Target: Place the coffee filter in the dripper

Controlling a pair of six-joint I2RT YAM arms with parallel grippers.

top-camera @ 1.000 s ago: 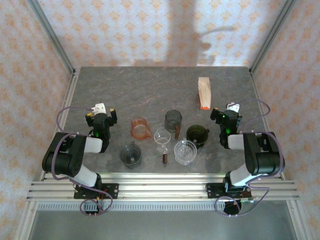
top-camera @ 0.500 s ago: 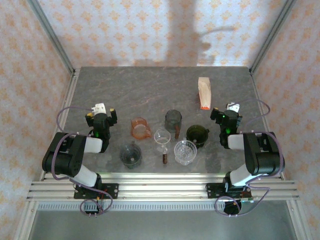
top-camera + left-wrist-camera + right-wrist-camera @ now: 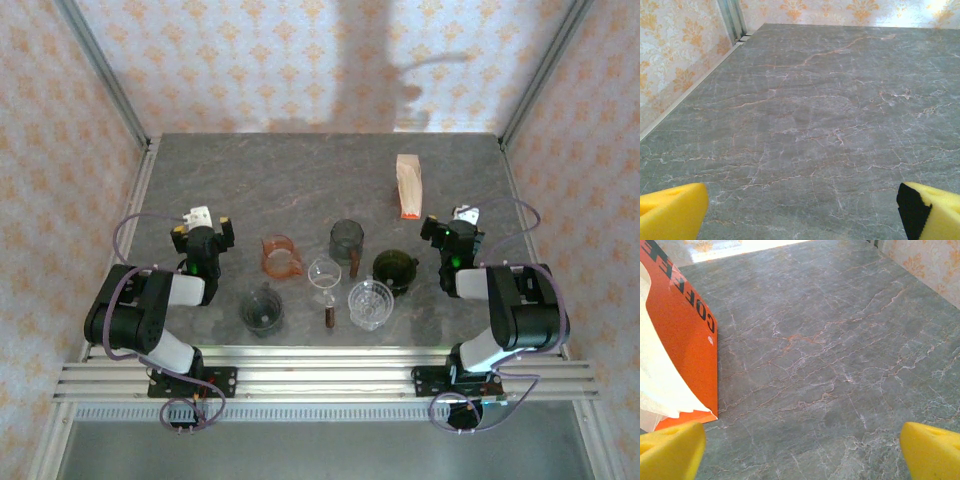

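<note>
The white paper coffee filters (image 3: pixel 655 375) sit in their orange cardboard pack (image 3: pixel 407 186) at the far right of the grey marble table (image 3: pixel 300 180), just ahead of my right gripper (image 3: pixel 800 455). They look light, floppy and easily torn, so I'd pinch one top edge gently. My right gripper and left gripper (image 3: pixel 800 212) both gape wide, empty. The dark green dripper (image 3: pixel 396 268) looks nearest.

A grey worktop (image 3: pixel 830 110) veined with pale and rust-coloured lines stretches away, bare between the two yellow fingers (image 3: pixel 671 209), which sit wide apart in the lower corners. The right-hand finger shows a black inner face (image 3: pixel 911 210). An orange-patterned wall (image 3: pixel 675 45) and a metal post (image 3: pixel 732 20) border the far left.
</note>
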